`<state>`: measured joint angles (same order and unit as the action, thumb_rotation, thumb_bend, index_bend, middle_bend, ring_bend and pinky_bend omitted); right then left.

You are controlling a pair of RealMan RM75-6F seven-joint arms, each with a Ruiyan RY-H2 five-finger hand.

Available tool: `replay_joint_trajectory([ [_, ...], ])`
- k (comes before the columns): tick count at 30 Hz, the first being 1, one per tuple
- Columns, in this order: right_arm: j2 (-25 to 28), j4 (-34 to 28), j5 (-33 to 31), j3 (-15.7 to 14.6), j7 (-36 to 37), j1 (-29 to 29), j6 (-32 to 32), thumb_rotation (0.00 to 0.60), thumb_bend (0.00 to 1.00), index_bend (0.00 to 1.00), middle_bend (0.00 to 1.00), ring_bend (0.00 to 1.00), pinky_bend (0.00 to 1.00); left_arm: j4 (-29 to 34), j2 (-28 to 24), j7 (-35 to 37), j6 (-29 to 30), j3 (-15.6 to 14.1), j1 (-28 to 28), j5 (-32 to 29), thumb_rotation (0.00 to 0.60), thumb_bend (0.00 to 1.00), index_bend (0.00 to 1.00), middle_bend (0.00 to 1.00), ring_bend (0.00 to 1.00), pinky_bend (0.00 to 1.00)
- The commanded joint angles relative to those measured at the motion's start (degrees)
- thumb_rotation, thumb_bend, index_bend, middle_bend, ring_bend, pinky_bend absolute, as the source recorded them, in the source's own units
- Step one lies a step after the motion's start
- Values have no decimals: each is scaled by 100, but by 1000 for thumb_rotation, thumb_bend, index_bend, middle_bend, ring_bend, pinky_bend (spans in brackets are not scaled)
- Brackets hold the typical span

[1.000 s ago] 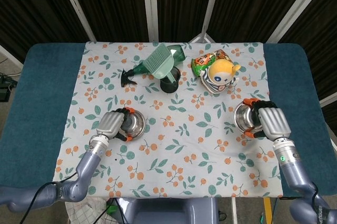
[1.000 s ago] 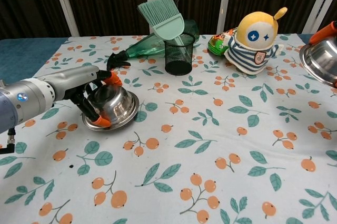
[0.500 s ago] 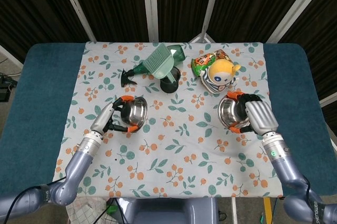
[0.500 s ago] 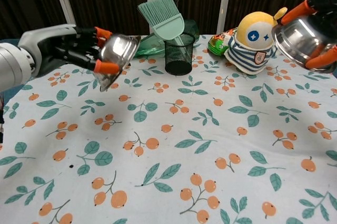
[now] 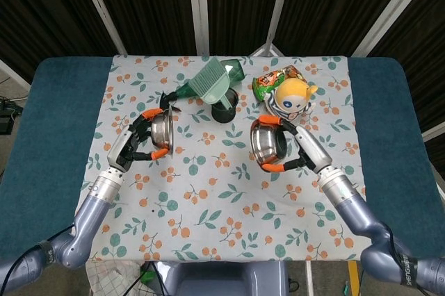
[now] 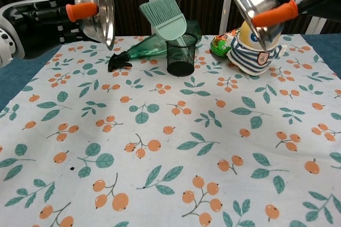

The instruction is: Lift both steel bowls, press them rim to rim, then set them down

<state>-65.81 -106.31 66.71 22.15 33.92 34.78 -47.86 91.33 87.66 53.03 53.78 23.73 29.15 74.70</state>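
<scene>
Gripping steel bowls (image 5: 163, 131) (image 5: 265, 142) aloft, both hands (image 5: 133, 144) (image 5: 303, 149); fruit-print cloth (image 5: 229, 192), apparently dark curtains (image 5: 146, 4).

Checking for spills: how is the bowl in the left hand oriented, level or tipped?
Tipped: the left hand holds the bowl on edge, mouth sideways.

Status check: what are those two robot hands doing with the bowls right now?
Left robot hand holds left bowl aloft. Right robot hand holds right bowl aloft. Rims apart, facing inward. Nothing between them.

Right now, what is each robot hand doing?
Left robot hand: holding a steel bowl, lifted.
Right robot hand: holding the other steel bowl, lifted.
</scene>
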Motion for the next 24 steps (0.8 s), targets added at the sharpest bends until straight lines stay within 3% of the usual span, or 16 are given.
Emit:
replay_joint_trajectory([
  [1,-141,-131,-161,446,1109,202,500,600,70,349,261,353,188,-286,211,232,62,-103,92,240,600,71,422,261,179,396],
  [4,-234,-27,-195,586,1450,327,666,600,69,350,261,353,188,-381,334,313,118,-164,179,356,600,71,422,259,177,395],
  [12,-608,119,-510,615,1404,586,662,600,69,351,261,353,188,-426,572,256,242,-253,375,476,600,71,422,258,177,395],
  [24,-1178,83,-1328,425,463,887,152,600,69,354,261,353,188,-381,836,-76,440,-278,581,393,600,71,422,256,177,395],
])
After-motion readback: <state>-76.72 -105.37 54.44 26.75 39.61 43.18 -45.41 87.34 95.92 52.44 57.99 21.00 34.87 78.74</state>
